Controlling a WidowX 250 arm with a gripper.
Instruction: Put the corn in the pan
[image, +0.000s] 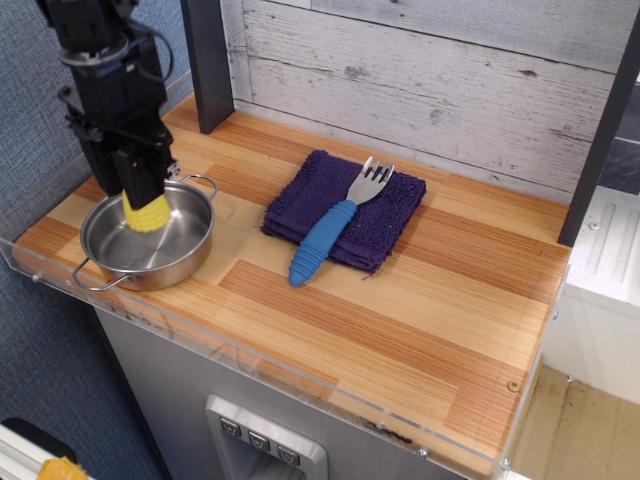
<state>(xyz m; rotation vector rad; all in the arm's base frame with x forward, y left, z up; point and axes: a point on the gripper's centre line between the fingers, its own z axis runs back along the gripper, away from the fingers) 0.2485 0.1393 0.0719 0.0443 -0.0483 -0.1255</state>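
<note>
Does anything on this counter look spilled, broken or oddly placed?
Nothing spilled or broken. The fork lies across the folded purple cloth, its blue handle poking off the edge. The gripper holds the corn over the pan.

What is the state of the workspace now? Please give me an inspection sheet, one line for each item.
Surface: wooden striped counter with a clear plastic edge along the front and left.
Job's things: the corn is held over the inside of the pan, near its back wall; whether it touches the bottom cannot be told. The pan stands upright at the counter's left end.
Clutter: a folded purple cloth with a blue-handled fork lying on it, the handle reaching onto the wood.
End effector: the end effector is closed on the corn from above.
Cables: a dark cable loops at the arm's upper part.
Surroundings: grey plank wall behind, blue textured wall on the left.
</note>
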